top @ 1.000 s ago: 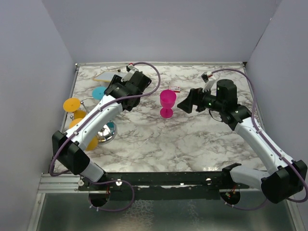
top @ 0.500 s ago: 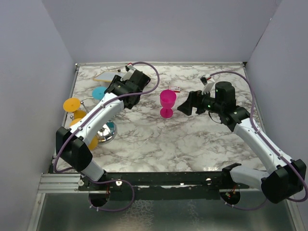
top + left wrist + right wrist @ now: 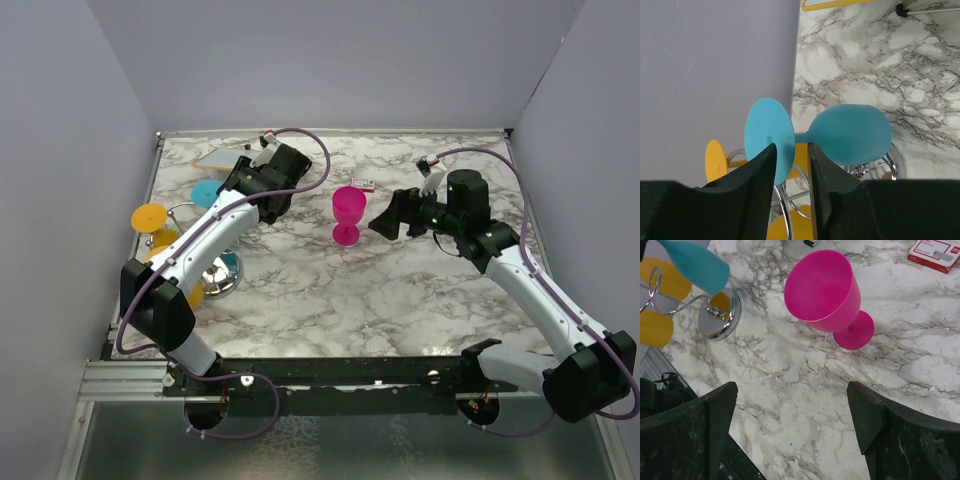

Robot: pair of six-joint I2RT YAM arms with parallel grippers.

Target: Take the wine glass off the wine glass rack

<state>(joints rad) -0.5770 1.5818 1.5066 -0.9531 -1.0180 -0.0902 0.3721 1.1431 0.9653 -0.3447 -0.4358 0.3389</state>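
Note:
A teal wine glass (image 3: 207, 193) hangs sideways on the chrome wine glass rack (image 3: 220, 275) at the left. In the left wrist view the teal glass (image 3: 850, 135) lies across the fingertips, foot to the left and bowl to the right, with chrome wires (image 3: 790, 200) below. My left gripper (image 3: 228, 185) is at its foot; the jaws (image 3: 791, 147) stand a narrow gap apart and the foot's edge shows in the gap. A pink wine glass (image 3: 347, 210) stands upright on the table. My right gripper (image 3: 385, 218) is wide open just right of it, holding nothing.
Yellow glasses (image 3: 149, 217) hang on the rack's left side. A flat board (image 3: 218, 158) lies at the back left. A small red-and-white box (image 3: 363, 184) lies behind the pink glass. The left wall is close to the rack.
My left arm has shifted slightly toward the teal glass. My right gripper has stayed beside the pink glass. The glasses have not moved.

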